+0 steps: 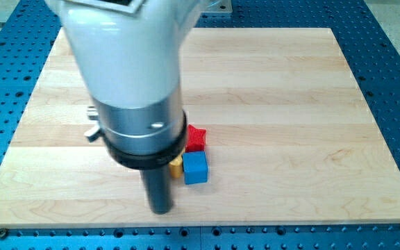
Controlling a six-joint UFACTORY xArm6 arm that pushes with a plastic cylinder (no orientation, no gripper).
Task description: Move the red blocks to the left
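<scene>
A red block (197, 138), shape partly hidden by the arm, sits near the middle of the wooden board (290, 104). A blue cube (195, 167) lies just below it, touching or nearly so. A yellow block (176, 167), mostly hidden, sits left of the blue cube. My tip (161, 210) is the dark rod's lower end, below and left of the blue cube and just below-left of the yellow block. The arm's white and silver body (130, 83) hides the board's upper left middle. Only one red block shows.
The board lies on a blue perforated table (394, 62). A small grey metal part (91, 132) sticks out at the arm's left side.
</scene>
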